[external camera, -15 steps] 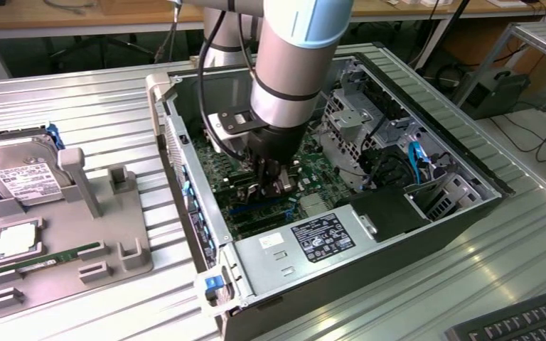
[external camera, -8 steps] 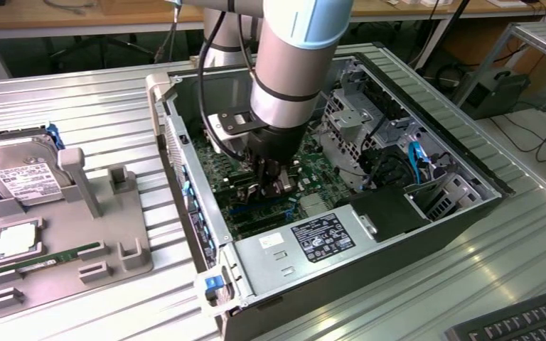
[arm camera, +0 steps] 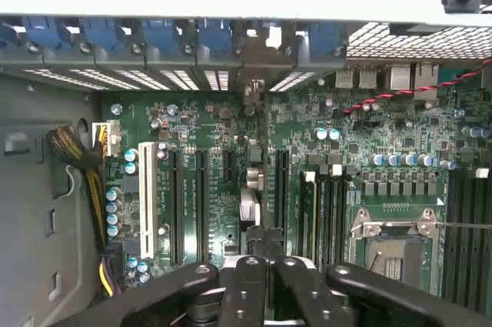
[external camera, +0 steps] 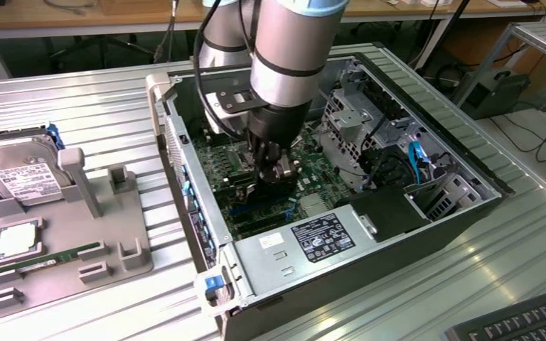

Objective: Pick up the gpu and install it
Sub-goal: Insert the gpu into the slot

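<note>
Item: gpu (arm camera: 254, 208), edge-on over board (arm camera: 384, 138); install step, I judged. Gripper (arm camera: 265, 269) fingers closed above it, grip unclear. Seating called for a square, straight press.

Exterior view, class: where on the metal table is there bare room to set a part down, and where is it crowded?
Bare: the ribbed table between the grey parts tray and the open computer case, and the corner between case and keyboard. Crowded: the tray holds the hard drive and memory stick; the arm and claw fill the case.
</note>
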Action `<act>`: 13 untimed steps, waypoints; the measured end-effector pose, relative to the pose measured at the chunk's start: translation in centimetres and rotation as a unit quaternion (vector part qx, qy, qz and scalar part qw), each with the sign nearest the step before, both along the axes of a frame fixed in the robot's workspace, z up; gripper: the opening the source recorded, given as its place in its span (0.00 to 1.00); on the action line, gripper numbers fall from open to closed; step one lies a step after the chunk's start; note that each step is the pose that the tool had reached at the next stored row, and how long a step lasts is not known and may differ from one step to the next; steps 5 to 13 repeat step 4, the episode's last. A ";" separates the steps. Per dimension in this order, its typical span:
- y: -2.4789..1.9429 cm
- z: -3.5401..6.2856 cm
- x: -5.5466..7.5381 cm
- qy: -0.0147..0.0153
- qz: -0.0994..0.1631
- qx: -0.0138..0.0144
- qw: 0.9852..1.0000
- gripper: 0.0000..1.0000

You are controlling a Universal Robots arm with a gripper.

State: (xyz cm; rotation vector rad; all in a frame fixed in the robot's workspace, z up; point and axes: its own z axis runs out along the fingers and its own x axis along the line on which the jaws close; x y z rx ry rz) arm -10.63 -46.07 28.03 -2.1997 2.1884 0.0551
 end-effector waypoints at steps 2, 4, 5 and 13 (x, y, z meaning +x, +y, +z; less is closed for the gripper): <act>0.10 -0.01 -0.4 0.000 0.000 0.000 1.000 0.11; 0.20 1.11 -0.9 0.000 0.000 0.000 1.000 0.11; 0.20 1.11 -0.9 0.000 0.000 0.000 1.000 0.11; 0.20 1.11 -0.9 0.000 0.000 0.000 1.000 0.11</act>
